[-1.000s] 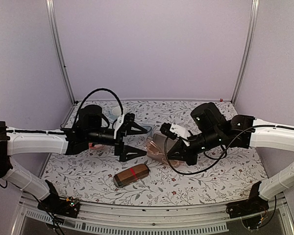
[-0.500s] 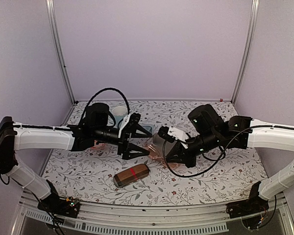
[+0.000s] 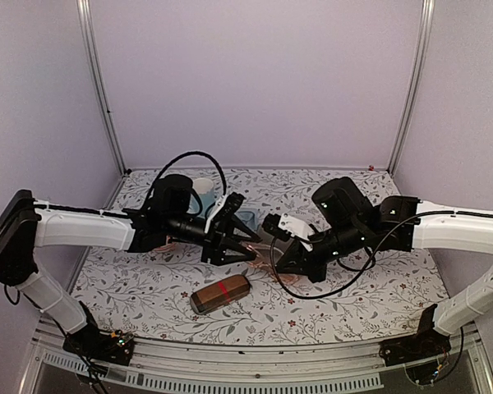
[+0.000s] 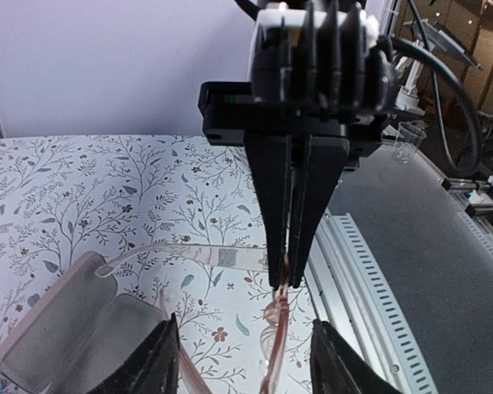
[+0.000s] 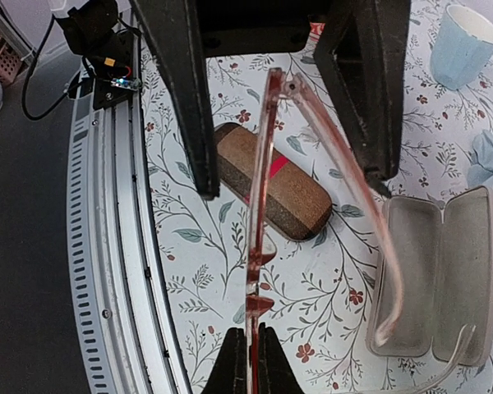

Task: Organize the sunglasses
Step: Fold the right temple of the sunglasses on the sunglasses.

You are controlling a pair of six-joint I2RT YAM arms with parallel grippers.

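Now right fingers [image 5: 232,373] pinch pinkish sunglasses [image 5: 254,246] near open case [image 5: 468,271]; left fingers [image 5: 181,98] gape

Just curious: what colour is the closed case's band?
Red band; clearest in the right wrist view.

The sunglasses [image 5: 255,246] were the pale, see-through pinkish-tan pair with a thin plastic frame. They weren't lying on the table [image 3: 148,287]. They hung in the air over it, pinched near one end of the front by the right hand [image 4: 289,277], which was clamped tight on them. From the right wrist view the front was edge-on, a straight pink line running away from that hand. The temple arm at the far end was swung out and curved at its tip, and the other looked unfolded too. The far end sat between the left hand's [image 5: 292,176] two spread fingers, with gaps either side.
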